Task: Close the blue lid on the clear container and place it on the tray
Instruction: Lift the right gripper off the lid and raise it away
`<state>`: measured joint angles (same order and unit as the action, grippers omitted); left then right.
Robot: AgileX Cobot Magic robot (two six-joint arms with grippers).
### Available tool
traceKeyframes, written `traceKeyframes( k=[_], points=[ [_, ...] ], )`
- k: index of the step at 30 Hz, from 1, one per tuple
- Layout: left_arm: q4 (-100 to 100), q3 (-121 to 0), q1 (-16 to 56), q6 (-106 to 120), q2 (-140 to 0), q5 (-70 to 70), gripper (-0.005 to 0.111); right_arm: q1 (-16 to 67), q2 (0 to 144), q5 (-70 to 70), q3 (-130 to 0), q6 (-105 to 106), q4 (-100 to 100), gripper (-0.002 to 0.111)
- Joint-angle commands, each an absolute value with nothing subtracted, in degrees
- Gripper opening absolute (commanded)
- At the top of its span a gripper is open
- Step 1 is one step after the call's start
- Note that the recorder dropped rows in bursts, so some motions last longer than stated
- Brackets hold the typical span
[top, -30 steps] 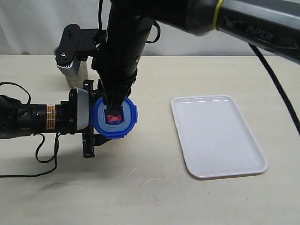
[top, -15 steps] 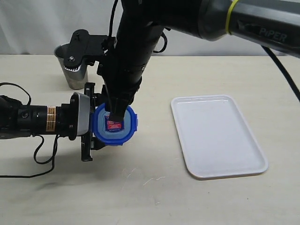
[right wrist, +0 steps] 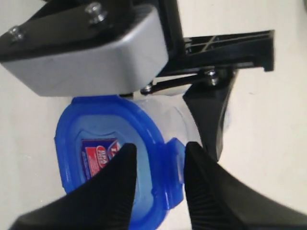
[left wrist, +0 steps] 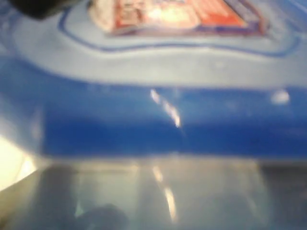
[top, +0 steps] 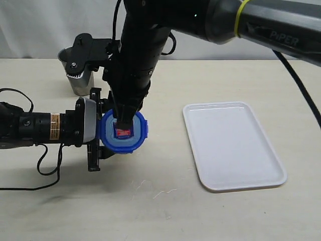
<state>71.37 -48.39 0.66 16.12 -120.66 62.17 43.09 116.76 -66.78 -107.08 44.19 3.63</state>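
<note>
A pale tabletop [top: 160, 211] against a light wall. From the left edge a black arm lies level, a loose cable [top: 47, 168] looped beneath it. Its left gripper [top: 104, 133] is clamped round the clear container [right wrist: 177, 117], left of the middle. In the left wrist view the container and its lid fill the blurred frame.

Near the back left corner stands a grey metal cup [top: 79, 83], partly hidden by a black bracket on the other arm.

The blue lid [top: 134, 139] sits on the container's mouth, its red-and-white sticker [top: 123, 132] showing.

The right arm reaches down from the upper right across the middle and covers the lid's far side. The right gripper [top: 123, 123] has its jaws partly apart – one finger over the lid's face beside the sticker, the other outside the rim by a flap. Whether they pinch the rim is unclear.

Towards the right edge lies the white tray [top: 193, 150] – well apart from the container.
</note>
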Motion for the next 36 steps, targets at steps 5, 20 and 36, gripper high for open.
traceKeyframes(
  k=[5, 20, 36],
  points=[
    [61.69, -48.77, 0.55, -1.90, -119.31, 69.96, 0.000, 43.16, 116.69, -67.77, -111.96, 29.42, -9.95, 0.050],
    [58.17, -48.77, 0.55, -7.85, -119.31, 69.96, 0.000, 42.77, 115.32, -62.35, -110.71, 7.86, -22.56, 0.043],
    [57.74, -48.77, -0.27, -9.31, -119.31, 69.96, 0.000, 38.53, 110.82, -60.55, -109.57, 13.23, 0.00, 0.014]
  ],
)
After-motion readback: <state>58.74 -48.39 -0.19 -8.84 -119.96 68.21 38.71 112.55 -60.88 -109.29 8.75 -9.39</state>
